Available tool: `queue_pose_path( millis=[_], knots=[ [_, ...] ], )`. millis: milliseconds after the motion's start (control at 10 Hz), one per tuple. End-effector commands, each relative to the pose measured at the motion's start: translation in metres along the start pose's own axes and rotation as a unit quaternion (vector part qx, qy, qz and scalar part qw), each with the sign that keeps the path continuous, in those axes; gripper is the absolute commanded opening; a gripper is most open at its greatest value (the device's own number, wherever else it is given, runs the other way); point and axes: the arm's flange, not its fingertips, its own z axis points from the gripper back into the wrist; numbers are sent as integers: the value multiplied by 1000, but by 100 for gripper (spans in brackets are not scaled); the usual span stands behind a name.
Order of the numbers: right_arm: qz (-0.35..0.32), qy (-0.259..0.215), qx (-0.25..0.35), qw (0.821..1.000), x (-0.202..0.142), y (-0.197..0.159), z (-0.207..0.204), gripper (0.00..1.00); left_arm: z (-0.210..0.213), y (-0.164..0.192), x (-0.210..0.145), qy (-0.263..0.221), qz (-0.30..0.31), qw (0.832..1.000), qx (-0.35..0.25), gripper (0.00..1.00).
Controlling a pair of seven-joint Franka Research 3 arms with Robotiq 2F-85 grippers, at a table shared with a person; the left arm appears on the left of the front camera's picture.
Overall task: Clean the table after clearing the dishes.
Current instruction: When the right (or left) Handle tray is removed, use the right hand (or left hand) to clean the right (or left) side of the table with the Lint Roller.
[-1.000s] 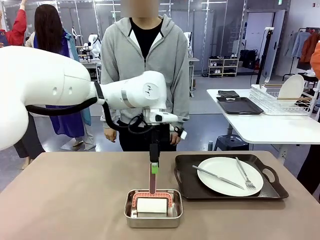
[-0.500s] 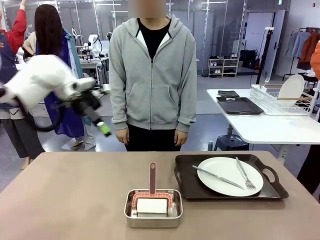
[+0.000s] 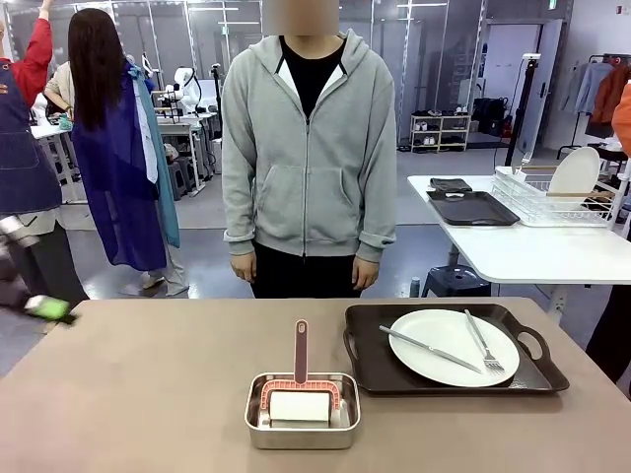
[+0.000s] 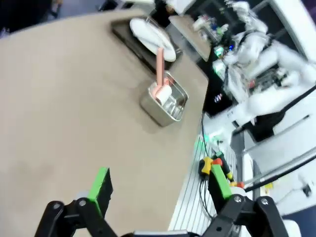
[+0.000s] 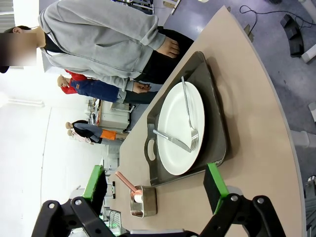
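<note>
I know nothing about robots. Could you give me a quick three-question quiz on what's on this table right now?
1. True or false: the roller sits inside the tin.
2. What lies on the plate? A) a spoon B) a knife and a fork C) a cup
3. Fill in: seen from the robot, the tray stands to the tin's ____.
Key: 1 true; 2 B; 3 right.
</note>
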Motion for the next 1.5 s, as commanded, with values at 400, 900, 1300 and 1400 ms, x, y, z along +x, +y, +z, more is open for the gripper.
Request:
queue_pose_path(
  millis=[400, 900, 1300, 1400],
  knots=[
    [0, -2, 6, 1000, -3, 2, 1, 100, 161, 19, -122, -167, 101, 978, 71, 99],
    [0, -2, 6, 1000, -3, 2, 1, 100, 156, 10, -127, -143, 114, 980, 74, 99],
    [0, -2, 6, 1000, -3, 2, 1, 100, 156, 10, -127, -143, 114, 980, 74, 99],
    [0, -2, 6, 1000, -3, 2, 1, 100, 156, 10, -127, -143, 114, 980, 74, 99]
  ],
)
